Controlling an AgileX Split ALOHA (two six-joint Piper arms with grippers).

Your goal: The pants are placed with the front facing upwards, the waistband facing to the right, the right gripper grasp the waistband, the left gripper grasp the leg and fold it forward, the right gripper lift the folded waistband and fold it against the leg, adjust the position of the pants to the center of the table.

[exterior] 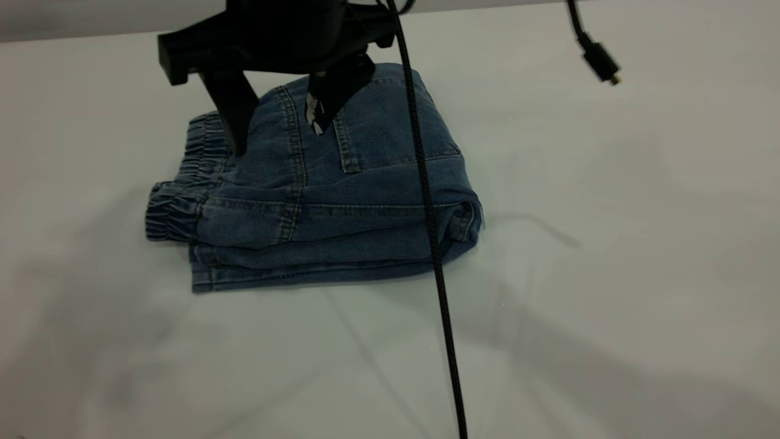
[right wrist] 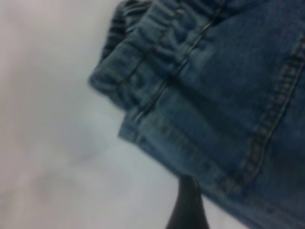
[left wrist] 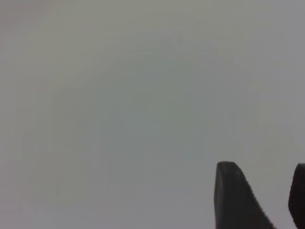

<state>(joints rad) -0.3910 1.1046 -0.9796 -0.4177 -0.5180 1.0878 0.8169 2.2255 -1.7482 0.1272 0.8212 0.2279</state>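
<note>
The pants (exterior: pixel 365 201) lie folded in a compact blue denim stack on the table (exterior: pixel 609 274), back pocket up. The waistband (exterior: pixel 183 183) points to the left of the exterior view. My right gripper (exterior: pixel 277 139) hangs over the far left part of the stack. It is open, its two black fingers spread wide with the tips above the denim near the waistband. In the right wrist view one finger (right wrist: pixel 188 207) sits at the edge of the pants (right wrist: pixel 224 95), beside the waistband (right wrist: pixel 143 52). My left gripper (left wrist: pixel 267 193) is open over bare table (left wrist: pixel 119 105) and is out of the exterior view.
A black braided cable (exterior: pixel 436 244) runs from the right gripper across the pants and down over the table to the near edge. A loose black cable with a plug (exterior: pixel 600 61) dangles at the far right. The table's far edge (exterior: pixel 91 30) runs along the top.
</note>
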